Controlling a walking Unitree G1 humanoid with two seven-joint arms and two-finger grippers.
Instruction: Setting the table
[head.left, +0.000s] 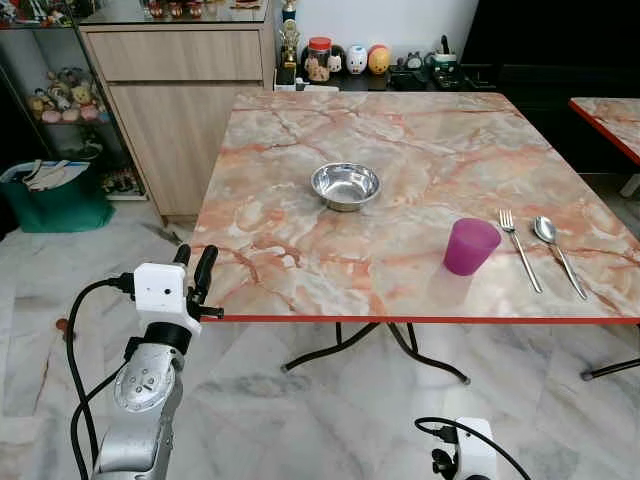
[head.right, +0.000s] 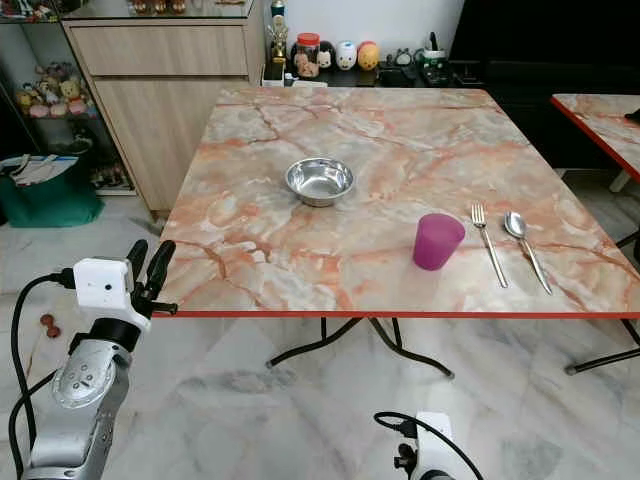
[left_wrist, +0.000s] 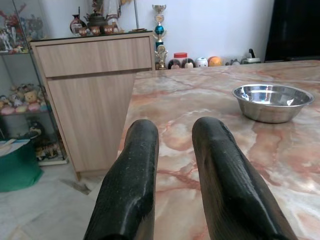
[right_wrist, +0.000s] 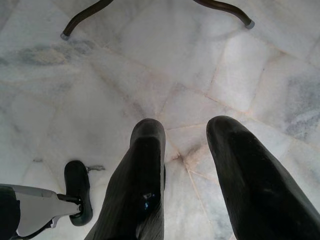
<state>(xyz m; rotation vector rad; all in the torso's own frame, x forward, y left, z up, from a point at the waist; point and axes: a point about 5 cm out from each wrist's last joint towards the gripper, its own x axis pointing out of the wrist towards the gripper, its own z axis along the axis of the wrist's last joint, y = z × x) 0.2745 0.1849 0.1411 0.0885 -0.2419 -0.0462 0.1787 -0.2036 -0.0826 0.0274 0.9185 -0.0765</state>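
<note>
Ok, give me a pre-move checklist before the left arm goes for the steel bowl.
1. Left gripper open and empty: ok, fingers apart with nothing between them.
2. Steel bowl upright and empty: ok.
3. Path over the table from gripper to bowl: ok, bare marble between them.
4. Purple cup, fork and spoon away from the bowl: ok, they lie near the front right edge.
5. Right gripper out of the way: ok, it hangs low, open, pointing at the floor.
6. Bowl within the left arm's reach: cannot tell.
</note>
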